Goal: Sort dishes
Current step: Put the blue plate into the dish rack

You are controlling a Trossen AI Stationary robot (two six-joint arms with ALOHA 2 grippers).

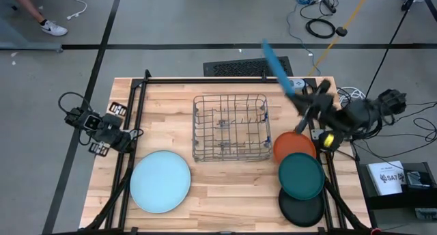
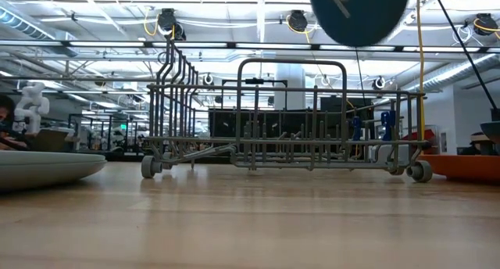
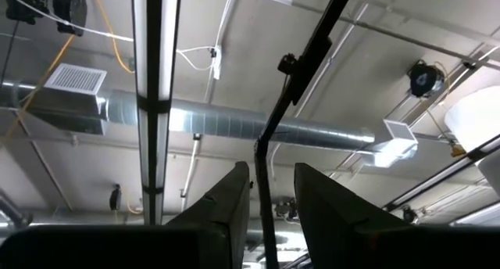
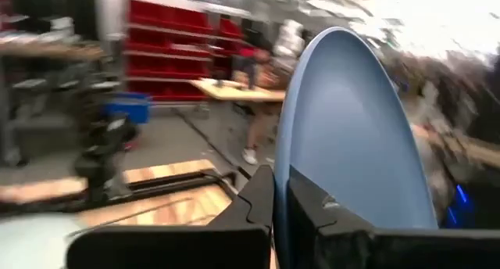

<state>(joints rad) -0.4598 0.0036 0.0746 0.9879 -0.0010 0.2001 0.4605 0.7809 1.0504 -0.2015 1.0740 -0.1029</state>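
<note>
Right pincer (image 4: 280, 192) grips the blue plate (image 4: 351, 136) edge-on from the side, its face visible only at the wrist.

Wire rack (image 1: 231, 127) occupies table centre. Pale blue plate (image 1: 160, 181) fills lower left; orange (image 1: 291, 144), teal (image 1: 301, 175) and black (image 1: 301, 207) plates stack along right edge. Bare wood (image 1: 235, 194) open between them, lower centre of the frame.

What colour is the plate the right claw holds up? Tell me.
Blue. The plate, pinched on edge in the right claw, shows best in the right wrist view.
</note>
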